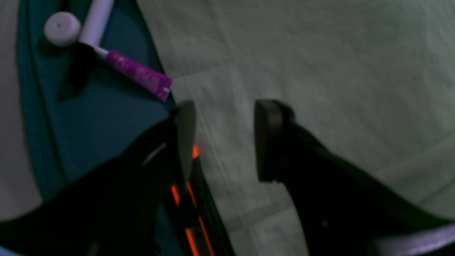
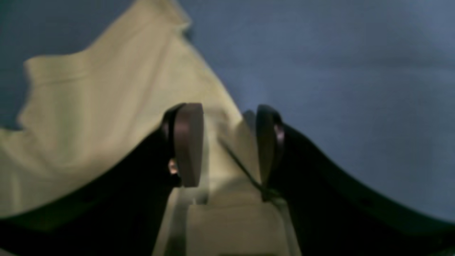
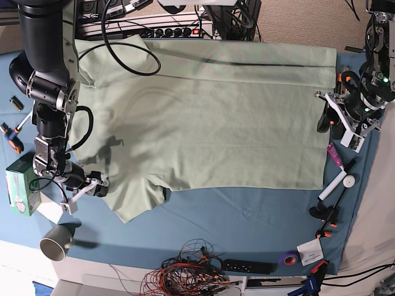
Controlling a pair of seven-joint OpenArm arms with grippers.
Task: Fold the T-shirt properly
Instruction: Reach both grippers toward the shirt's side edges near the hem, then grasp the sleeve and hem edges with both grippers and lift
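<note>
Fabric of the T-shirt (image 3: 210, 117) lies spread flat across the middle of the desk (image 3: 247, 222), which is covered in a blue cloth. The pale green shirt runs from the 9 o'clock side to the 3 o'clock side of the base view, hem at 3 o'clock and one short sleeve (image 3: 133, 200) sticking out toward 7 o'clock.

The right gripper (image 3: 92, 185) sits at that sleeve, at about 8 o'clock. In the right wrist view its pads (image 2: 188, 142) stand moderately apart with sleeve cloth (image 2: 106, 106) between and below them, not pinched; blue cloth fills the 1 to 3 o'clock part of that view.

The left gripper (image 3: 345, 120) hovers at the hem edge, at 3 o'clock. In the left wrist view its pads (image 1: 268, 138) are spread apart with only flat shirt fabric (image 1: 320, 71) between them, holding nothing.

Just beyond the hem, a purple tube (image 1: 140, 73) lies on the blue cloth beside a white marker (image 1: 96, 21) and a round white cap (image 1: 62, 28). At 8 o'clock in the base view stand a green box (image 3: 21, 185) and a grey cup (image 3: 57, 242); a tangle of wires (image 3: 185, 271) lies at 6 o'clock.
</note>
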